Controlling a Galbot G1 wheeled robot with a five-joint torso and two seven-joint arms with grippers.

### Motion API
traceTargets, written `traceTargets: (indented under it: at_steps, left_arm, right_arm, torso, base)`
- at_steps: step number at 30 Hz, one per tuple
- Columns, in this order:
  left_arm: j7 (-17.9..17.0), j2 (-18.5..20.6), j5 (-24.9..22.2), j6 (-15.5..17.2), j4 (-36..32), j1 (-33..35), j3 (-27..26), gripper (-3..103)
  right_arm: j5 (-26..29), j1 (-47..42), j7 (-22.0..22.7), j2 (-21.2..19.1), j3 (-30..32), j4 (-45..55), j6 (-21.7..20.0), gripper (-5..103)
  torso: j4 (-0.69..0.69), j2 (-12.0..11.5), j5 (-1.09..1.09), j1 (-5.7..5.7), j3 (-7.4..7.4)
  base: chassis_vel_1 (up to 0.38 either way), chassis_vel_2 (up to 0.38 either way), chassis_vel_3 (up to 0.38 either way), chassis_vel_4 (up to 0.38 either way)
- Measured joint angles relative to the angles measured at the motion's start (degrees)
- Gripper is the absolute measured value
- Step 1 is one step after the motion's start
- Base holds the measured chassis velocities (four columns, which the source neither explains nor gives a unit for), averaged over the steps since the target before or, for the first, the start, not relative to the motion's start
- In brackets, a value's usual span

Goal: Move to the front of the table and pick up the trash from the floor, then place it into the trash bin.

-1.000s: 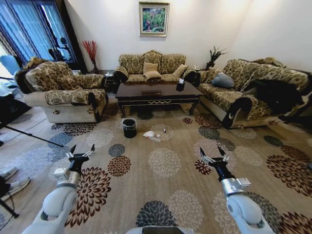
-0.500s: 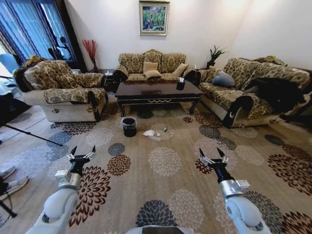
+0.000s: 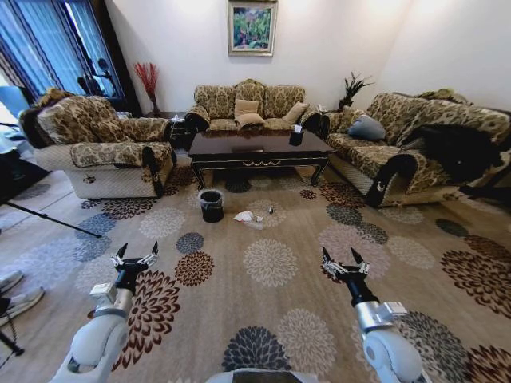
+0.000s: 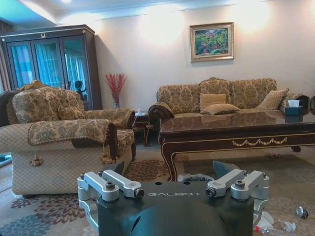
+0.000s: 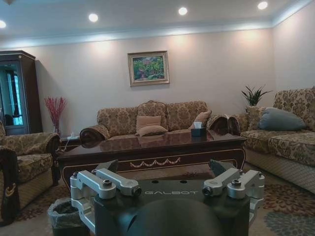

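Where the beige carpet with round floral medallions (image 3: 271,319) meets the near side of the large low coffee table of glossy dark brown wood (image 3: 259,148), the litter lies in a small cluster: a crumpled white paper wad (image 3: 243,216), a clear plastic bottle (image 3: 254,226) just beside it, and a tiny scrap (image 3: 271,211) slightly farther right. Left of the wad, near but apart, stands the small round black trash bin with a clear plastic liner (image 3: 211,205). Both arms are held high over the near carpet, well apart from the litter. The left gripper (image 3: 134,258) has its fingers spread and empty; the right gripper (image 3: 345,266) is likewise spread and empty.
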Motion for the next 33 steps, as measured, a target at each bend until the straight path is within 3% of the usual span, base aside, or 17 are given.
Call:
traceTargets:
  at_steps: [33]
  left_arm:
    - [-0.4, -0.5, 0.3, -0.1, 0.9, -0.4, 0.0, 100]
  right_arm:
    - [-2.2, 1.8, -0.1, -1.8, 0.3, -3.0, 0.5, 100]
  torso:
    - [0.0, -8.2, 0.0, -3.47, -4.75]
  base:
    - [0.0, 0.0, 0.0, 0.0]
